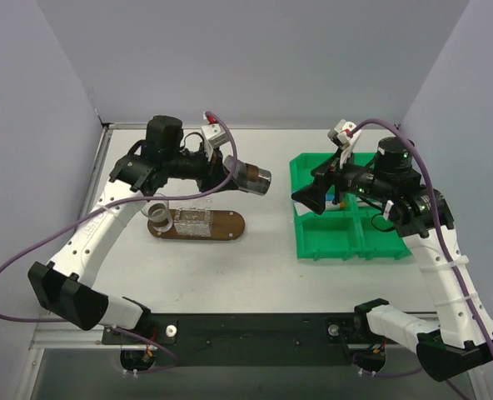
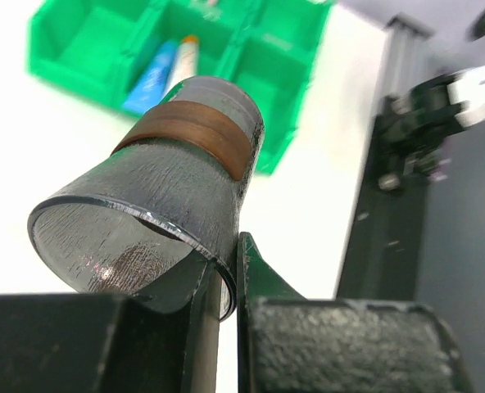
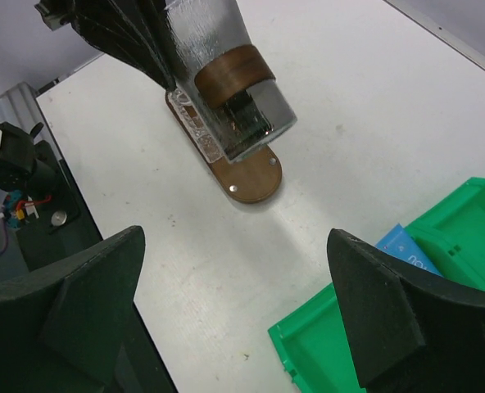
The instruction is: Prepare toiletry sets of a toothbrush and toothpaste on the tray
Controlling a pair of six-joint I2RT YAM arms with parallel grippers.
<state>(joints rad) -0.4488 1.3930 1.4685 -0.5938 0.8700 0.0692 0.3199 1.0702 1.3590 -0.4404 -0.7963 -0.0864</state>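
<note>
My left gripper (image 1: pixel 230 172) is shut on the rim of a clear cup (image 1: pixel 252 177) with a brown band, held on its side in the air right of the tray. In the left wrist view the cup (image 2: pixel 177 180) has its wall pinched between the gripper (image 2: pixel 230 262). The dark brown oval tray (image 1: pixel 228 227) carries another clear cup (image 1: pixel 159 215) and a clear ribbed holder (image 1: pixel 192 222). My right gripper (image 3: pixel 234 303) is open and empty over the bin's left edge. A blue-and-white toothpaste (image 2: pixel 165 70) lies in the bin, and its blue end (image 3: pixel 406 248) shows beside my right finger. The toothbrush is hidden.
The green sectioned bin (image 1: pixel 338 237) stands on the right of the table, with its left edge below my right gripper. The tray's rounded end (image 3: pixel 247 178) lies beneath the held cup (image 3: pixel 238 86). Grey walls close in the table on three sides.
</note>
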